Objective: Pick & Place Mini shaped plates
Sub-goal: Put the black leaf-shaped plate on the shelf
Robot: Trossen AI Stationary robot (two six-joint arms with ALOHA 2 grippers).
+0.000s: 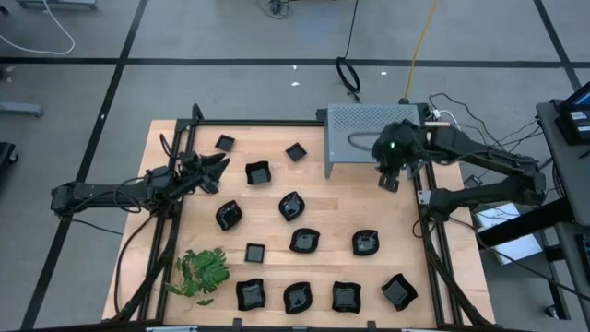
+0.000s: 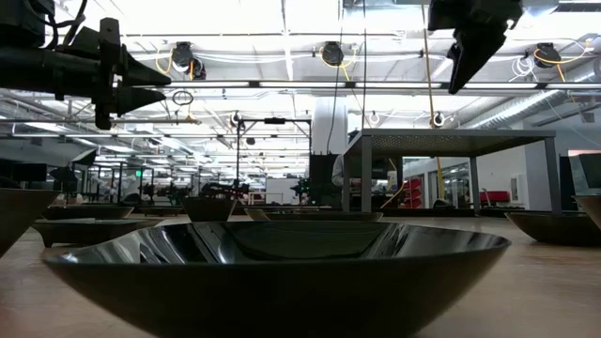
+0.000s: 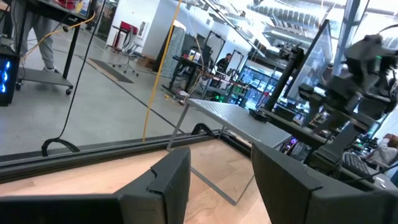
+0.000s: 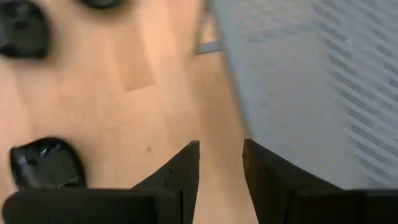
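Observation:
Several small glossy black plates lie flat on the wooden table, among them a square one (image 1: 257, 172), a rounded one (image 1: 366, 243) and a front row that includes one (image 1: 299, 297) near the middle. My right gripper (image 1: 389, 180) hangs above the table beside the near right corner of the grey perforated box (image 1: 369, 138). It points steeply down and is open, with nothing between its fingers (image 4: 221, 165); a plate (image 4: 46, 165) lies off to one side below it. At the table's left edge my left gripper (image 1: 217, 166) stands about level, open (image 3: 221, 177) and empty.
A green leafy sprig (image 1: 200, 272) lies at the near left. The grey box (image 4: 311, 93) stands on thin legs at the far right. A black frame rail (image 1: 429, 231) runs along the table's right side. Bare wood (image 1: 341, 198) shows between the plates.

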